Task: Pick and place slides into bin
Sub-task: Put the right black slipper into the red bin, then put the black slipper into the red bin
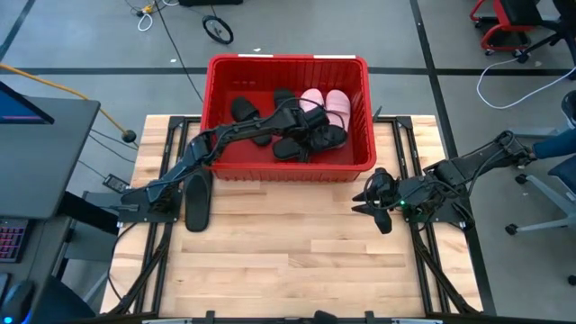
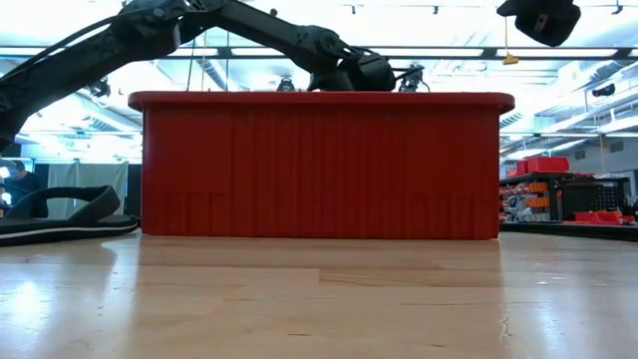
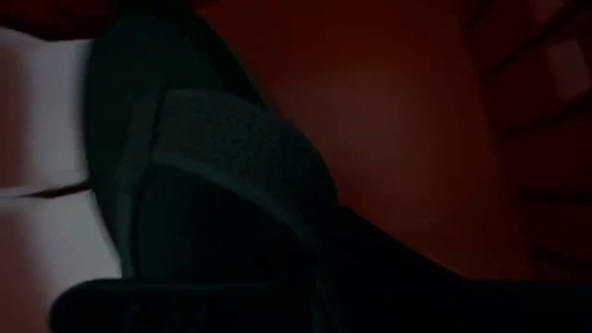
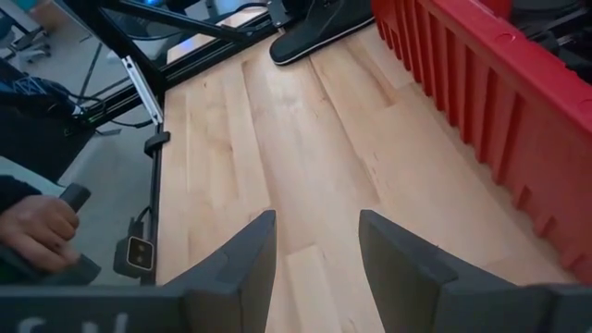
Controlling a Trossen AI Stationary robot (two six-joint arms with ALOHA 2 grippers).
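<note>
No text, label, brand or number could be read in any view. The red bin (image 1: 288, 67) showed plain ribbed walls, and the black slide (image 1: 197, 202) on the counter (image 1: 288, 261) bore no legible marking.

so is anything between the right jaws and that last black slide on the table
Nothing visible. The right gripper hangs open over bare wooden table; the matte black slide lies across it, beside the red plastic bin.

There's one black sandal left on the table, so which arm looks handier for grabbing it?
The left arm, probably. The black sandal lies on the table's left side by that arm's base, though the left gripper is inside the red bin. The right gripper, open, waits across the table.
</note>
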